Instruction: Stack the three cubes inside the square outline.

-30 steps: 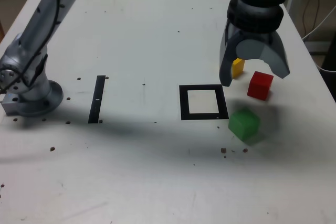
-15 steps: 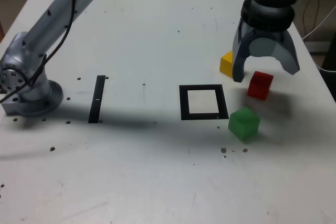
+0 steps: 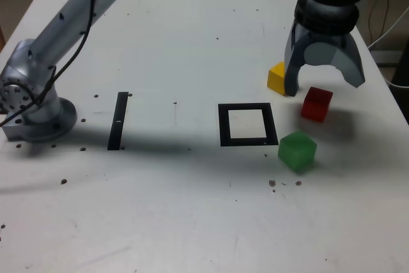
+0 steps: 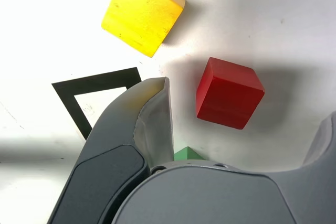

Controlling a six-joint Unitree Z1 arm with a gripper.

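Red cube (image 3: 316,103) beneath spread pincer (image 3: 324,87), yellow cube (image 3: 277,77) beside

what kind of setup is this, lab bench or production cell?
Probably a lab test bench: a plain white table carrying a taped square outline, three coloured cubes including the red cube, and loose cables at the exterior view's right edge.

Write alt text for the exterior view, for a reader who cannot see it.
An open gripper hangs just above a red cube on a white table, with a yellow cube beside it and a green cube nearer the camera. The black square outline to their left is empty; a black strip and the arm's base lie farther left.
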